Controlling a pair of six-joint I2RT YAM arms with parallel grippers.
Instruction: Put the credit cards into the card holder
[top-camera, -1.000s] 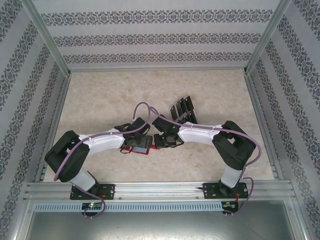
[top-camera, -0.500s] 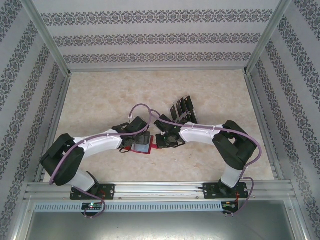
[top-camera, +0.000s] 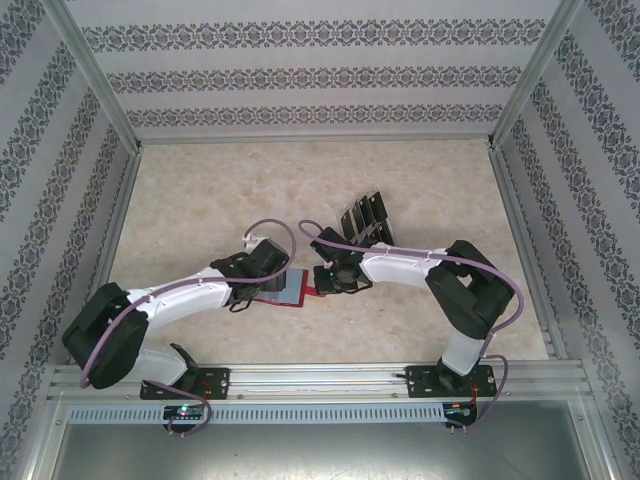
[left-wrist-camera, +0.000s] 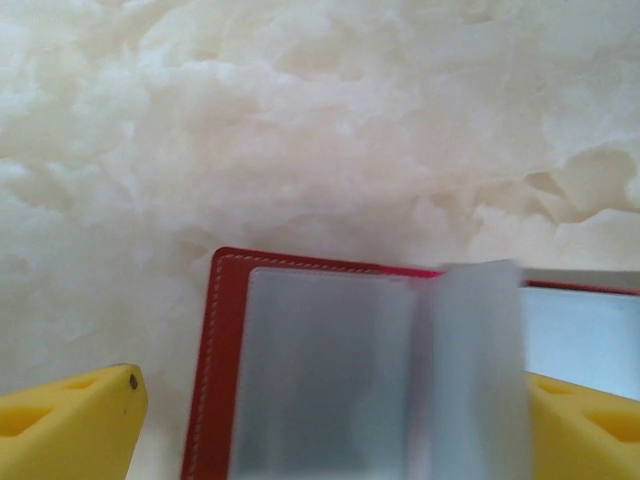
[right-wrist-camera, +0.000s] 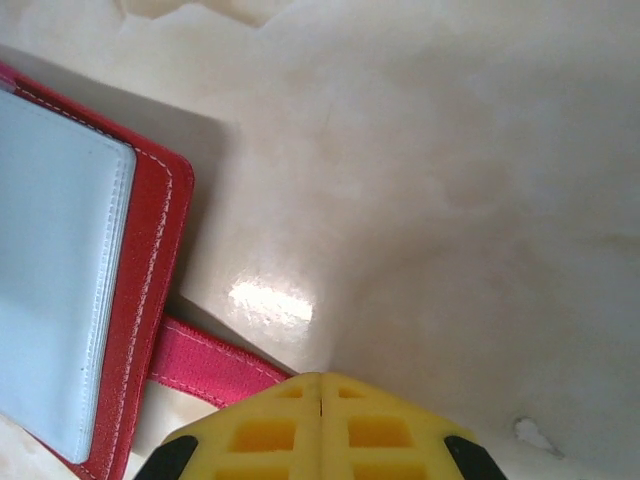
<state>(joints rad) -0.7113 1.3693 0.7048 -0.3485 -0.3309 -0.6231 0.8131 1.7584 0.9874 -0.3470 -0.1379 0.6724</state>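
1. Left claw (left-wrist-camera: 330, 425): wide open. Its right finger is over the card holder (left-wrist-camera: 215, 380), and the left one is clear of the red edge. It's gripping nothing I can see.
2. Card holder lies open on the bench (top-camera: 200, 200), about centre, nearer the near edge than the far. Red cover, pale stitching, grey-clear sleeves. One sleeve leaf (left-wrist-camera: 480, 370) stands up, blurred.
3. Right claw (right-wrist-camera: 320, 400): shut, no card in it. Its tips are over the end of the red snap strap (right-wrist-camera: 215, 362); can't tell if they're pinning it or just above.
4. Credit cards (top-camera: 366, 218): black, standing in a row just beyond the right claw, mid-bench, right of centre.
5. Progress, my read: holder is open, visible sleeves look empty, no card picked. All the loading is left.
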